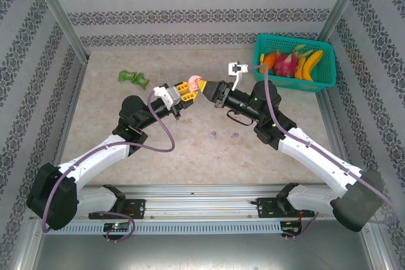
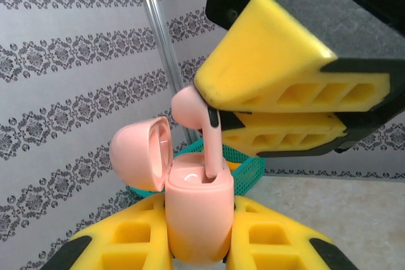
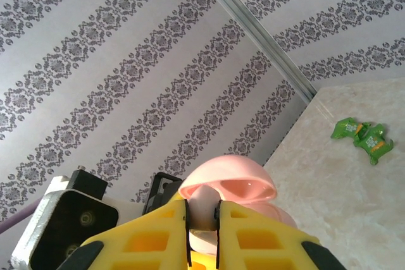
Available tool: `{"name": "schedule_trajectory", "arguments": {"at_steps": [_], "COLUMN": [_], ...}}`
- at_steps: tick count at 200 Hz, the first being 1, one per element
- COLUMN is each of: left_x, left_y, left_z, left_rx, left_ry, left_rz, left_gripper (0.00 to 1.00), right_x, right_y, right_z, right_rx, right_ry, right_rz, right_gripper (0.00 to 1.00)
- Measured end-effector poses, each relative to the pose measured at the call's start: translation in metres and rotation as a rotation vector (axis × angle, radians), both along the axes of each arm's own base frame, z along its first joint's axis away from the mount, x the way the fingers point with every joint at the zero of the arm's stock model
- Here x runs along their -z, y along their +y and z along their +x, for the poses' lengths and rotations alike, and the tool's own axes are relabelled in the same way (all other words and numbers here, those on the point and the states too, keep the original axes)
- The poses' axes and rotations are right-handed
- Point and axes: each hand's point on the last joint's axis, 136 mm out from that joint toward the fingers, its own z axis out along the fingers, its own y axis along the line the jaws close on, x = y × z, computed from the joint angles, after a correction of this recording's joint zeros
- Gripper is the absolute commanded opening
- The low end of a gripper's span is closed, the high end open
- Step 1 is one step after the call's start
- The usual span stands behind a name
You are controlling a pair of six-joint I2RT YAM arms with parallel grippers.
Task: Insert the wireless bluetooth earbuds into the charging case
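Observation:
My left gripper [image 2: 199,245] is shut on the pink charging case [image 2: 199,216], held upright with its lid [image 2: 140,153] hinged open to the left. A pale pink earbud [image 2: 212,150] stands with its stem tip in the case's right slot. My right gripper [image 3: 202,219] is shut on that earbud's head [image 3: 204,210], just in front of the open lid [image 3: 228,184]. Seen from above, both grippers meet mid-table, left [image 1: 185,90] and right [image 1: 210,89], around the case [image 1: 195,82]. Two lilac earbuds [image 1: 216,135] [image 1: 235,135] lie on the table nearer the arm bases.
A teal basket [image 1: 323,83] of toy fruit stands at the back right corner. A green wrapped object [image 1: 133,78] lies at the back left, also in the right wrist view [image 3: 362,136]. Patterned walls and metal posts [image 1: 57,11] enclose the table.

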Motion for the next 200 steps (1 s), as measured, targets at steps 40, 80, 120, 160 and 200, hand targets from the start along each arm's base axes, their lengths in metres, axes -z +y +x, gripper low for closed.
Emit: {"name": "schedule_trajectory", "arguments": {"at_steps": [40, 80, 120, 160, 200], "left_x": [0.001, 0.001, 0.006, 0.01, 0.022], "left_y": [0.0, 0.0, -0.002, -0.002, -0.003], "left_z": [0.0, 0.001, 0.004, 0.006, 0.011], "left_rx": [0.002, 0.003, 0.001, -0.002, -0.005], "left_ry": [0.009, 0.013, 0.032, 0.059, 0.106], "left_rz": [-0.003, -0.005, 0.001, -0.007, -0.013], "left_gripper": [0.0, 0.0, 0.0, 0.0, 0.0], "right_x": [0.005, 0.007, 0.014, 0.019, 0.026], "right_y": [0.001, 0.001, 0.002, 0.004, 0.007], "right_z": [0.001, 0.001, 0.005, 0.008, 0.01], "right_rx": [0.0, 0.0, 0.007, 0.022, 0.03], "right_ry": [0.008, 0.011, 0.03, 0.049, 0.071], "right_rz": [-0.006, -0.009, -0.032, -0.082, -0.137], "right_gripper": [0.15, 0.14, 0.13, 0.16, 0.27]}}
